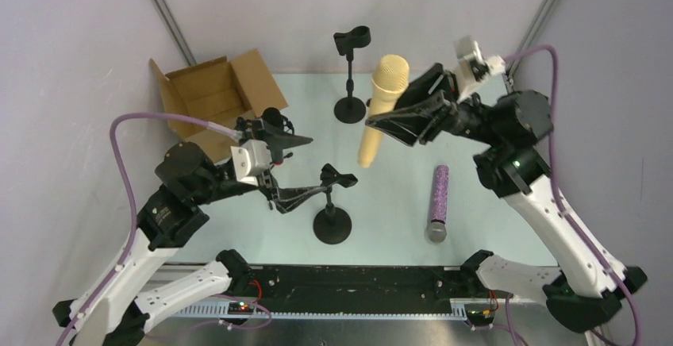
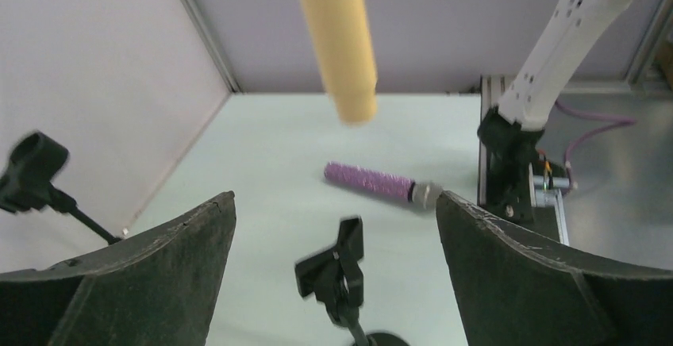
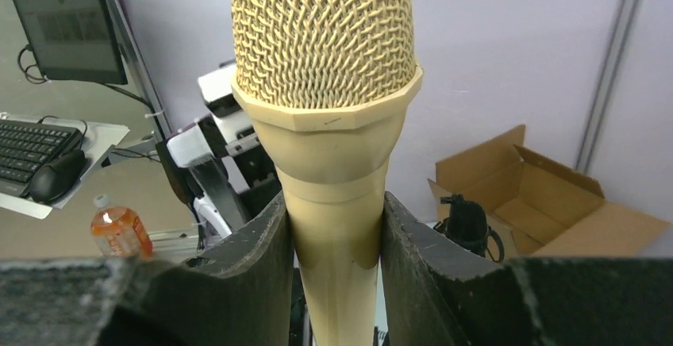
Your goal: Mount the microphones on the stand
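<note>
We see the cream microphone (image 1: 383, 108) held off the table (image 1: 397, 195), nearly upright, its smooth matte cylinder clamped between the right gripper (image 1: 389, 120)'s two dark, rough-faced fingers just below the head. The right wrist view gives what the overhead cannot: the head is a fine woven mesh dome in the same cream colour as the body (image 3: 325, 84), seated on a faceted collar, and the fingers press on both sides of the neck under it. That view also takes in a monitor (image 3: 59, 21), a keyboard (image 3: 32, 144) and an orange bottle (image 3: 119, 231) beyond the cell. The left gripper (image 1: 305, 167) is spread wide and holds nothing; from its wrist camera we look between its broad black fingers at the cream handle's blunt tail end hanging overhead (image 2: 337, 40). Below it the purple microphone (image 2: 369, 179) lies flat, a glittery, grainy tube with a silver mesh head. From above, the purple microphone (image 1: 437, 201) lies lengthwise on the pale green surface, well apart from both stands. The near stand (image 1: 332, 203) and the far stand (image 1: 350, 76) are black, each a thin rod on a round base with a forked clip on top. An open brown cardboard box (image 1: 214, 96) sits at the back left.
</note>
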`<state>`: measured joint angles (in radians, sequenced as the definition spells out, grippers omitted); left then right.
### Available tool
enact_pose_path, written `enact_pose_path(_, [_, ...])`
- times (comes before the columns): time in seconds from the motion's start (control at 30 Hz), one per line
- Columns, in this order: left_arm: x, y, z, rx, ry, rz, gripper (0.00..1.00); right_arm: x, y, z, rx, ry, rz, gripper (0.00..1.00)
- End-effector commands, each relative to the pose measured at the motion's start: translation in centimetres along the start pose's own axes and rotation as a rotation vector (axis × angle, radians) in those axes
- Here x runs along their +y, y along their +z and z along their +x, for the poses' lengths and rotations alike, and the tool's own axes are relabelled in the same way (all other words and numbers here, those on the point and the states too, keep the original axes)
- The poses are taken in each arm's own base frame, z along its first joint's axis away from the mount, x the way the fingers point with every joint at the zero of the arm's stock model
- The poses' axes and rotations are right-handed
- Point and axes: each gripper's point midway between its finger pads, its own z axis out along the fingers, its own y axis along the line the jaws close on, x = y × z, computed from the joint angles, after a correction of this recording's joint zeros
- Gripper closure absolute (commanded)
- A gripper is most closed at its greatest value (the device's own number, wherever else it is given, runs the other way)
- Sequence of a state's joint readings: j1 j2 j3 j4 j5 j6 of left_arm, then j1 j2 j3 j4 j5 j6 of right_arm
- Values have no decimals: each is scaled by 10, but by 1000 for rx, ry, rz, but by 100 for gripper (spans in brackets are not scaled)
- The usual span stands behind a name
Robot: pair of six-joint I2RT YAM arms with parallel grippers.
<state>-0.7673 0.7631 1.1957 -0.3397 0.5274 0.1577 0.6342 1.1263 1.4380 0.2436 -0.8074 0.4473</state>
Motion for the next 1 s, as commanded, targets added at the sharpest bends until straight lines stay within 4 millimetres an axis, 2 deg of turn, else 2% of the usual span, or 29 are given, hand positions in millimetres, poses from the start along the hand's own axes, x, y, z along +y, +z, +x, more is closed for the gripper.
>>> enact_pose_path(0.0, [-4, -2, 39, 74, 58, 23, 0, 4, -25, -9, -37, -63, 135, 95])
enact_pose_path(0.03, [-4, 0, 50, 96, 60, 27, 0, 2, -31, -6, -45, -73, 176, 96])
enact_pose_path(0.17, [-6, 6, 72, 146, 90, 82, 0, 3, -51, 4, -51, -66, 258, 97])
enact_pose_path(0.4, [-8, 14, 108, 262, 69, 165, 0, 12, -65, 5, -78, -59, 280, 97])
enact_pose_path(0.57, [1, 15, 116, 286, 72, 162, 0, 9, -67, 12, -89, -37, 290, 96])
enact_pose_path(0.77, [9, 17, 112, 288, 59, 165, 1, 8, -64, 17, -93, -26, 272, 96])
enact_pose_path(0.97, [0, 17, 111, 281, 26, 220, 11, -2, -62, 23, -103, -21, 289, 96])
